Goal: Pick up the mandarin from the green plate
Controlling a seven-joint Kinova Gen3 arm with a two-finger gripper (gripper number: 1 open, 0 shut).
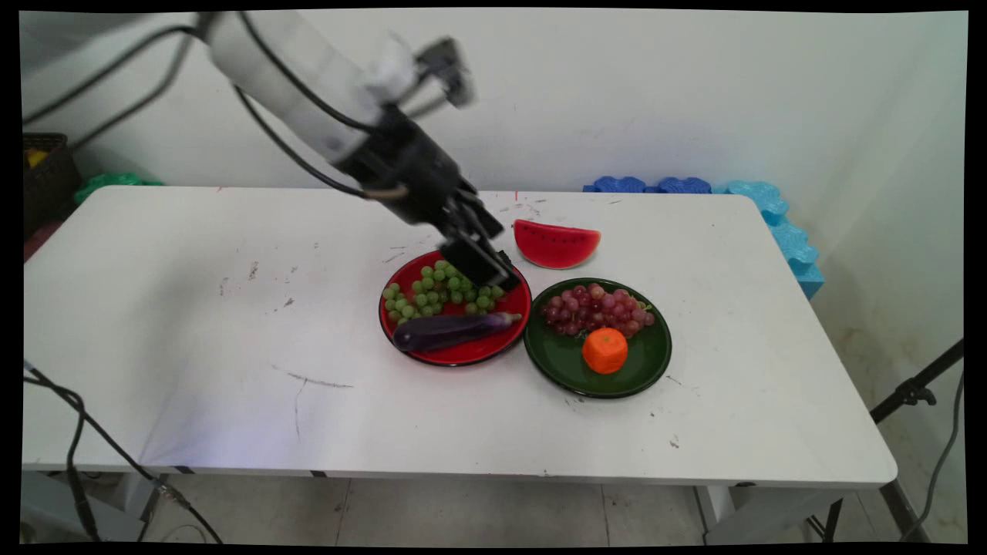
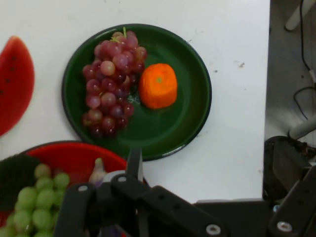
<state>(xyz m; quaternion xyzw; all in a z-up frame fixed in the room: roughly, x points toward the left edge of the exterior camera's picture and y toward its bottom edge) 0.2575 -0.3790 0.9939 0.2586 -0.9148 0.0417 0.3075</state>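
My gripper (image 1: 484,260) hangs high over the far right part of the red plate (image 1: 463,356), open and holding nothing, right above the green grapes (image 1: 432,291). A purple eggplant (image 1: 451,330) lies along the plate's near side. To the right, a dark green plate (image 1: 644,370) carries red grapes (image 1: 595,308) and an orange (image 1: 605,350). In the hand view the green plate (image 2: 192,123) with the red grapes (image 2: 109,81) and the orange (image 2: 158,85) lies ahead of the gripper (image 2: 212,173). The green grapes (image 2: 42,195) sit at the lower left on the red plate (image 2: 74,155).
A watermelon slice (image 1: 557,243) lies on the table just behind the two plates, also at the left edge of the hand view (image 2: 14,84). Blue foam pieces (image 1: 771,212) line the far right table edge. A dark basket (image 1: 46,173) stands off the far left corner.
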